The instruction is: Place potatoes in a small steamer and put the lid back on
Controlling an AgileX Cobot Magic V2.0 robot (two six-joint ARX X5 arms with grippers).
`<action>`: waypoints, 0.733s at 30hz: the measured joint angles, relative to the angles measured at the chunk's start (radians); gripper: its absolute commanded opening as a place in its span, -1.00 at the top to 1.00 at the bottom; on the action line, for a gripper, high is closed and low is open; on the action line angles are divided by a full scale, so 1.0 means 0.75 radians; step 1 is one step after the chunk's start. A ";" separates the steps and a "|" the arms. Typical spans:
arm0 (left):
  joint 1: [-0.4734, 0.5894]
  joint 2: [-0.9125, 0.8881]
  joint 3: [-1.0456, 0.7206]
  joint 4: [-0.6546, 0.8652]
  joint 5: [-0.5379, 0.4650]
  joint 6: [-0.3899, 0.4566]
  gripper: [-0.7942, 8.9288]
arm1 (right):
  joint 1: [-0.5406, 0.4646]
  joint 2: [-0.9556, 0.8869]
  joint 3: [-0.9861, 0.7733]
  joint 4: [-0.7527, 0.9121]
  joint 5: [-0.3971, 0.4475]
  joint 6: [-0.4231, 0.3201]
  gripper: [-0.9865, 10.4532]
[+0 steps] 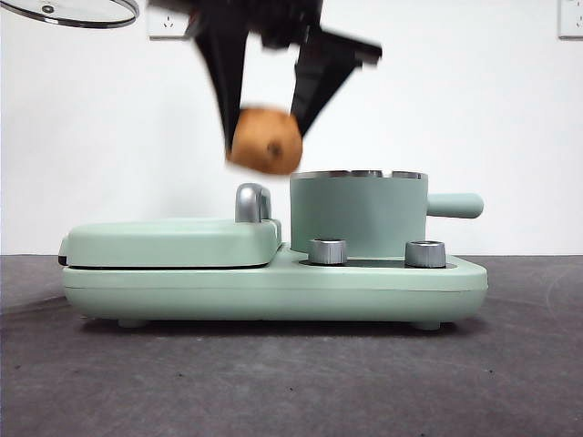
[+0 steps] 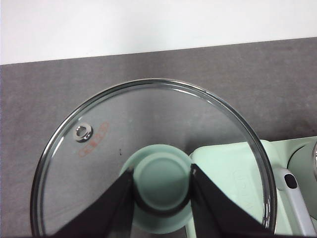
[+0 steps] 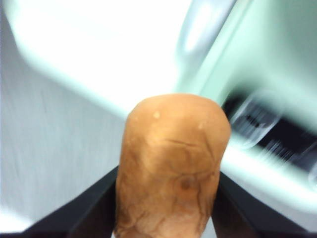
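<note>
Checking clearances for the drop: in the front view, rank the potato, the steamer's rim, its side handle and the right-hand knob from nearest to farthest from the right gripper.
1. Potato, held between the right gripper's jaws.
2. Steamer rim, just below and beside.
3. Right-hand knob and side handle, both beyond the steamer: too close to call.

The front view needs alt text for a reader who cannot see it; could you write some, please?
The right claw holds a potato in the air beside the open mint green steamer, just left of its rim. The glass lid hangs at the top left corner.
</note>
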 measured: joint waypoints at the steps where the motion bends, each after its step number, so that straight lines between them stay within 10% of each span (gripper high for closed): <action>1: 0.000 0.000 0.000 0.001 0.000 0.000 0.82 | -0.028 -0.001 0.037 0.001 0.008 -0.018 0.47; 12: 0.000 0.000 0.000 0.018 0.000 0.000 0.82 | -0.449 -0.009 0.122 0.149 -0.107 -0.137 0.47; 22: 0.000 0.012 0.000 0.018 0.000 -0.001 0.82 | -0.552 0.079 0.122 0.234 -0.203 -0.188 0.47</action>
